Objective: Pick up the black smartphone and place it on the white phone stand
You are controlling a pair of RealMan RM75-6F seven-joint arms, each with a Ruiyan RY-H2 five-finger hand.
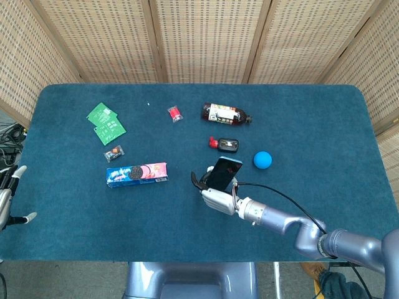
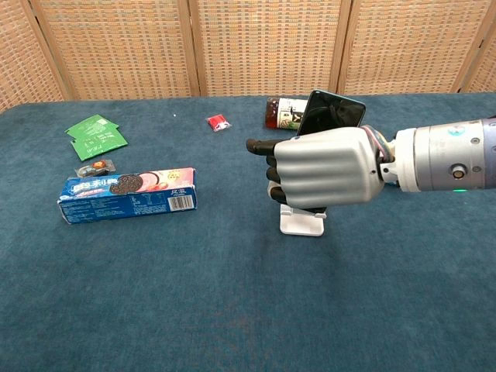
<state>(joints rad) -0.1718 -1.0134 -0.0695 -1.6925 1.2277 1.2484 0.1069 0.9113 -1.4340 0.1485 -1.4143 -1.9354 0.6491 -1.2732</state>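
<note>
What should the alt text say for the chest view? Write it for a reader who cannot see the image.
The robot's right hand holds a black smartphone upright over a white phone stand on a blue table. To the left lie a cookie box, green packets and small wrapped snacks; a dark bottle lies behind the phone.
</note>
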